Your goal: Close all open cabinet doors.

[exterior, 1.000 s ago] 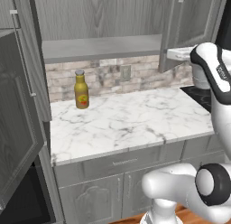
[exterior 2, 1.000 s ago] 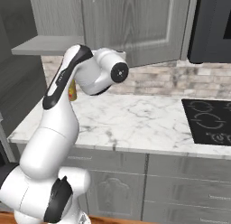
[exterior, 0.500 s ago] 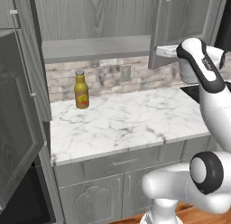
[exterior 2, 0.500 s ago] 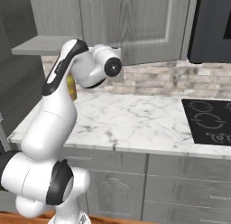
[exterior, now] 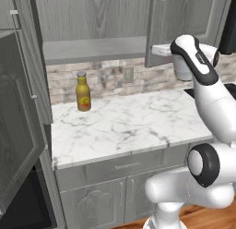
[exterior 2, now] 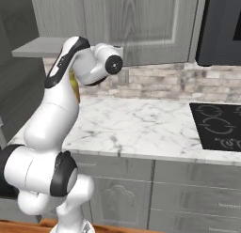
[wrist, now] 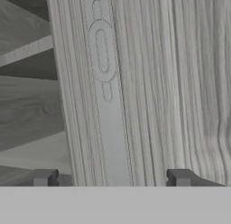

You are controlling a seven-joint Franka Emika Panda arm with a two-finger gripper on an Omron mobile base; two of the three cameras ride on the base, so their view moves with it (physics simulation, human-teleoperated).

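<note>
The upper cabinet's right door (exterior: 189, 20), grey wood-grain, stands partly swung in over the open shelf (exterior: 92, 50); it also shows as the door (exterior 2: 146, 25). My gripper (exterior: 159, 50) is at its lower left edge, open and holding nothing. Up close, the gripper (wrist: 113, 178) faces the door's edge strip and carved oval trim (wrist: 103, 51), fingertips (wrist: 45, 177) wide apart. The upper left door (exterior: 27, 62) hangs open. A tall door (exterior: 18, 131) stands open at the far left.
A yellow sauce bottle (exterior: 83, 91) stands at the back of the marble counter (exterior: 124, 126). A black cooktop (exterior 2: 219, 126) lies to the right, with a dark appliance (exterior 2: 221, 25) above it. Drawer fronts and lower doors (exterior: 101, 200) sit under the counter.
My hand has moved left along the upper cabinet, and the right door has swung with it a little further shut.
</note>
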